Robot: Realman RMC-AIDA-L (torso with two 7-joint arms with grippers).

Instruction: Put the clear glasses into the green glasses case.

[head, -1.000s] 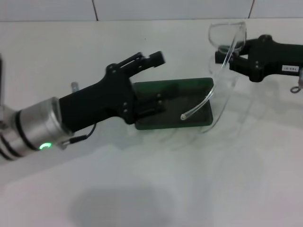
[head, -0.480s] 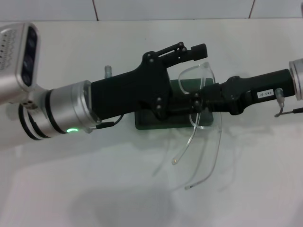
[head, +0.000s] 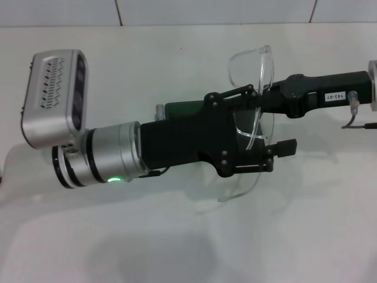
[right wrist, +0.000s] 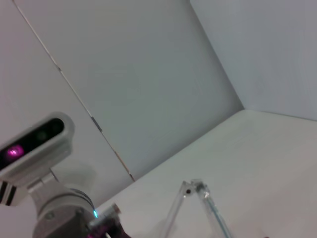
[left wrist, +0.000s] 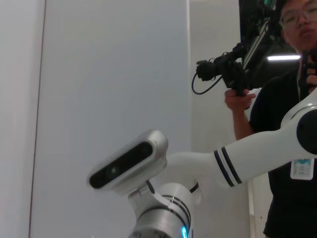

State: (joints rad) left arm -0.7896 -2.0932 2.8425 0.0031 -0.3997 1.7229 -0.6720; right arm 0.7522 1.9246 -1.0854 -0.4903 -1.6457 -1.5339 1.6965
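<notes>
In the head view the clear glasses (head: 250, 66) hang in the air over the middle of the table, with my right gripper (head: 268, 99) shut on them from the right. Their thin arms trail down toward the table. My left gripper (head: 271, 118) reaches in from the left and stands open, one finger above and one finger (head: 287, 146) below the hanging frame. The green glasses case (head: 182, 108) lies under the left gripper; only a strip of its far edge shows. The right wrist view catches a clear hinge of the glasses (right wrist: 194, 189).
A white table (head: 177, 236) carries everything, with a tiled wall behind it. The left arm's silver camera housing (head: 54, 97) stands at the left. In the left wrist view a person (left wrist: 285, 99) holds a camera rig beyond the right arm (left wrist: 257, 148).
The left arm has swung right and turned, so its open fingers now bracket the glasses and cover most of the case. The right gripper has moved the glasses slightly.
</notes>
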